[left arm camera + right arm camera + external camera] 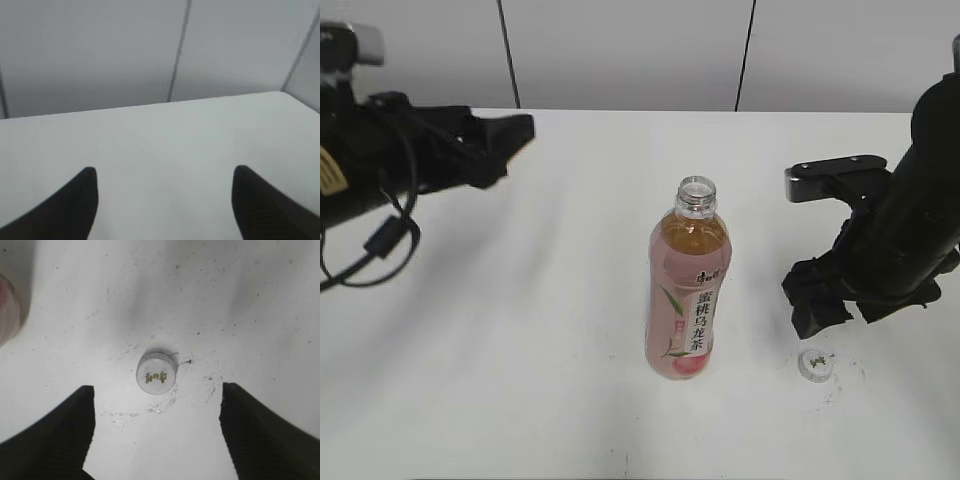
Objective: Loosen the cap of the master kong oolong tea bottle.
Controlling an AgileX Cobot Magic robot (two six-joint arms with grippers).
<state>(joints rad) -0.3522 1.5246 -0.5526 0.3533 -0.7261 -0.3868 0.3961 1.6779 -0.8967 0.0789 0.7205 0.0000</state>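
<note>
— On the white table (470,330), near the middle, the master kong oolong tea bottle (687,300) is seen standing upright, its neck bare and open. Where is the cap found?

— Off to the bottle's right, well apart from it, the cap (815,365) is seen lying on the tabletop. In the right wrist view it sits logo side up, between and just ahead of the two dark fingers, touched by neither.

— How are the jaws held?

— The right gripper (155,435) is spread wide above the cap, nothing being gripped. The left gripper (162,200) is likewise held apart and empty, raised at the far left, with only bare table and wall shown between its fingers.

— So the loosening is judged finished?

— It is judged so, since the thread is exposed and the cap lies free.

— How would these things be expected to handle?

— The bottle is filled nearly to the shoulder, so it is judged fairly heavy, thin-walled and yielding if squeezed; with the mouth open, tea could be spilled. A hold around the labelled middle would be preferred. The cap is judged light, stiff and apt to skid; its ribbed sides would be the place to pinch.
</note>
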